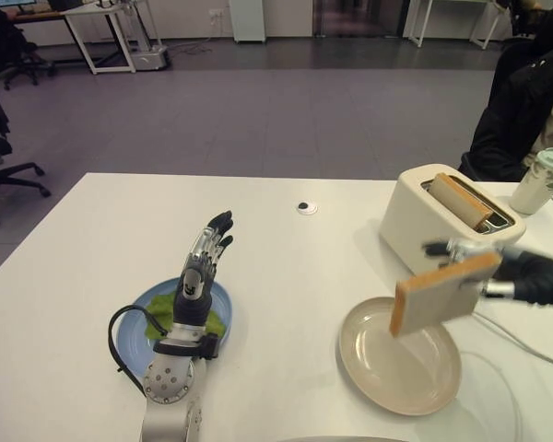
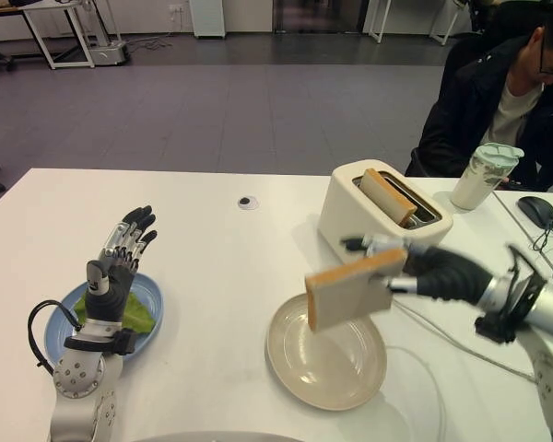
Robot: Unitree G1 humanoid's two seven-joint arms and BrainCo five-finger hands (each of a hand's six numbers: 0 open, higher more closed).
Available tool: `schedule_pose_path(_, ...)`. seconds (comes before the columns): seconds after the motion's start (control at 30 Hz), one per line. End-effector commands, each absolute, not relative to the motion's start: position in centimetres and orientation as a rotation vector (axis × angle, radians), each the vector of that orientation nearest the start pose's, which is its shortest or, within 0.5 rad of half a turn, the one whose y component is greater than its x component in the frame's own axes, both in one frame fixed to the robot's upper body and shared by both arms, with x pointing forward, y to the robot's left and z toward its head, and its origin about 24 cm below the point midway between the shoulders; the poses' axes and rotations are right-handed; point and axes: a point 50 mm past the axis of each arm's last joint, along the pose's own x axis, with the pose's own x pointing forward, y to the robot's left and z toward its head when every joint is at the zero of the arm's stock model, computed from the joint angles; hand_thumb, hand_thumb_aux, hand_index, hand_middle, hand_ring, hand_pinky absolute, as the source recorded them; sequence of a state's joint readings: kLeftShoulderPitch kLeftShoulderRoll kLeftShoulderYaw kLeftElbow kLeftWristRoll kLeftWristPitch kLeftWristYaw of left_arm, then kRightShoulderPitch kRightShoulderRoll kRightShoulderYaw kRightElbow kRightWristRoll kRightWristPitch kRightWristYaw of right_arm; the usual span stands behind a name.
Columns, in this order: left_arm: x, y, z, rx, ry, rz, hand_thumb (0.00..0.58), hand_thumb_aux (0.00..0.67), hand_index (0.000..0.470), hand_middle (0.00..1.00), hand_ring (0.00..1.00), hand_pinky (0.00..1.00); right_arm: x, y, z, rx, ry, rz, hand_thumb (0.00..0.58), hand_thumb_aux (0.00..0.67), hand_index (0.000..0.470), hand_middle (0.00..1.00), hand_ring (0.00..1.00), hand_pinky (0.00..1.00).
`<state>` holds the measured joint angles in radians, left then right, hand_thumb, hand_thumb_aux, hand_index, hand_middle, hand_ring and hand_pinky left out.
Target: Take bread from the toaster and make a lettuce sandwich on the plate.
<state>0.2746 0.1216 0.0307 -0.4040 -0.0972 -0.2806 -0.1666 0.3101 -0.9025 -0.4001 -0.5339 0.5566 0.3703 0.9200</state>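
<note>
Hovering over the plate (image 2: pixel 341 376), the right hand (image 2: pixel 447 274) grips the first bread slice (image 2: pixel 350 293) — left hand (image 2: pixel 120 253) empty, fingers straight; the toaster (image 2: pixel 350 219)'s second slice (image 2: pixel 387 196) and lettuce (image 2: pixel 140 315) remain

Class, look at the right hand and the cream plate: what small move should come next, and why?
Probably lower the right hand to lay the bread slice flat on the cream plate: the slice hangs tilted over the plate, which holds nothing yet, and the lettuce waits on the blue plate.
</note>
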Motion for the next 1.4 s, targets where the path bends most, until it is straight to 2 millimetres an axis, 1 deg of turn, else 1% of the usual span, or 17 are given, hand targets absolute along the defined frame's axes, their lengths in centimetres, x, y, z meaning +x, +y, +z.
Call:
schedule_pose_path(0.03, 19.2, 18.3, 10.2, 0.130, -0.393, -0.104, 0.000, 0.000, 0.000, 0.00, 0.00, 0.00, 16.7, -25.4, 12.0, -0.341, 0.388, 0.923, 0.580, 0.670, 0.470, 0.00, 0.00, 0.00)
schedule_pose_path(0.1, 19.5, 18.9, 10.1, 0.156, -0.387, -0.101, 0.000, 0.000, 0.000, 0.00, 0.00, 0.00, 16.4, -25.6, 9.9, -0.328, 0.468, 0.933, 0.580, 0.670, 0.470, 0.00, 0.00, 0.00)
schedule_pose_path(0.2, 19.7, 19.7, 10.2, 0.176, -0.394, -0.085, 0.000, 0.000, 0.000, 0.00, 0.00, 0.00, 17.4, -25.7, 8.5, -0.376, 0.484, 0.868, 0.580, 0.670, 0.470, 0.00, 0.00, 0.00)
schedule_pose_path(0.23, 19.7, 19.8, 10.2, 0.178, -0.397, -0.084, 0.000, 0.000, 0.000, 0.00, 0.00, 0.00, 17.9, -25.6, 8.4, -0.385, 0.462, 0.842, 0.494, 0.413, 0.289, 0.00, 0.00, 0.00)
schedule_pose_path(0.27, 19.8, 19.8, 10.3, 0.178, -0.399, -0.085, 0.000, 0.000, 0.000, 0.00, 0.00, 0.00, 18.3, -25.5, 8.5, -0.388, 0.440, 0.824, 0.310, 0.213, 0.149, 0.00, 0.00, 0.00)
schedule_pose_path(0.3, 19.8, 19.8, 10.3, 0.180, -0.402, -0.088, 0.000, 0.000, 0.000, 0.00, 0.00, 0.00, 18.6, -25.2, 8.8, -0.385, 0.404, 0.823, 0.000, 0.000, 0.000, 0.00, 0.00, 0.00)
schedule_pose_path(0.47, 19.8, 20.0, 10.2, 0.194, -0.398, -0.091, 0.000, 0.000, 0.000, 0.00, 0.00, 0.00, 19.2, -24.8, 10.2, -0.533, 0.294, 0.836, 0.000, 0.000, 0.000, 0.00, 0.00, 0.00)
schedule_pose_path(0.6, 19.8, 20.2, 10.3, 0.216, -0.401, -0.098, 0.000, 0.000, 0.000, 0.00, 0.00, 0.00, 19.1, -24.1, 12.3, -0.672, 0.185, 0.870, 0.000, 0.000, 0.000, 0.00, 0.00, 0.00)
schedule_pose_path(0.67, 19.9, 20.7, 10.5, 0.284, -0.401, -0.096, 0.000, 0.000, 0.000, 0.00, 0.00, 0.00, 19.4, -23.8, 13.9, -0.723, 0.107, 0.843, 0.000, 0.000, 0.000, 0.00, 0.00, 0.00)
schedule_pose_path(0.73, 20.1, 21.6, 10.8, 0.408, -0.387, -0.104, 0.000, 0.000, 0.000, 0.00, 0.00, 0.00, 20.1, -23.7, 15.6, -0.740, 0.016, 0.779, 0.000, 0.000, 0.000, 0.00, 0.00, 0.00)
schedule_pose_path(0.8, 20.2, 23.0, 10.9, 0.665, -0.325, -0.145, 0.000, 0.000, 0.000, 0.00, 0.00, 0.00, 20.7, -23.5, 16.6, -0.712, -0.062, 0.701, 0.000, 0.000, 0.000, 0.00, 0.00, 0.00)
schedule_pose_path(0.9, 20.1, 25.2, 10.6, 1.069, -0.182, -0.236, 0.000, 0.000, 0.000, 0.00, 0.00, 0.00, 21.2, -23.4, 16.4, -0.605, -0.118, 0.611, 0.000, 0.000, 0.000, 0.00, 0.00, 0.00)
schedule_pose_path(1.03, 19.1, 28.3, 9.6, 1.449, -0.001, -0.310, 0.000, 0.000, 0.000, 0.00, 0.00, 0.00, 21.1, -23.2, 15.2, -0.472, -0.127, 0.534, 0.000, 0.000, 0.000, 0.00, 0.00, 0.00)
schedule_pose_path(1.13, 18.7, 30.0, 8.8, 1.598, 0.085, -0.332, 0.000, 0.000, 0.000, 0.00, 0.00, 0.00, 21.2, -23.8, 15.7, -0.403, -0.143, 0.478, 0.000, 0.000, 0.000, 0.00, 0.00, 0.00)
schedule_pose_path(1.33, 18.4, 31.9, 7.5, 1.664, 0.170, -0.319, 0.000, 0.000, 0.000, 0.00, 0.00, 0.00, 21.3, -24.2, 16.5, -0.358, -0.162, 0.452, 0.000, 0.000, 0.000, 0.00, 0.00, 0.00)
schedule_pose_path(1.37, 18.4, 32.0, 7.5, 1.676, 0.170, -0.316, 0.096, 0.058, 0.041, 0.00, 0.00, 0.00, 21.3, -24.3, 16.6, -0.356, -0.166, 0.450, 0.000, 0.000, 0.000, 0.00, 0.00, 0.00)
schedule_pose_path(1.4, 18.4, 32.3, 7.3, 1.690, 0.179, -0.312, 0.340, 0.239, 0.168, 0.00, 0.00, 0.00, 21.3, -24.3, 16.8, -0.345, -0.172, 0.449, 0.000, 0.000, 0.000, 0.00, 0.00, 0.00)
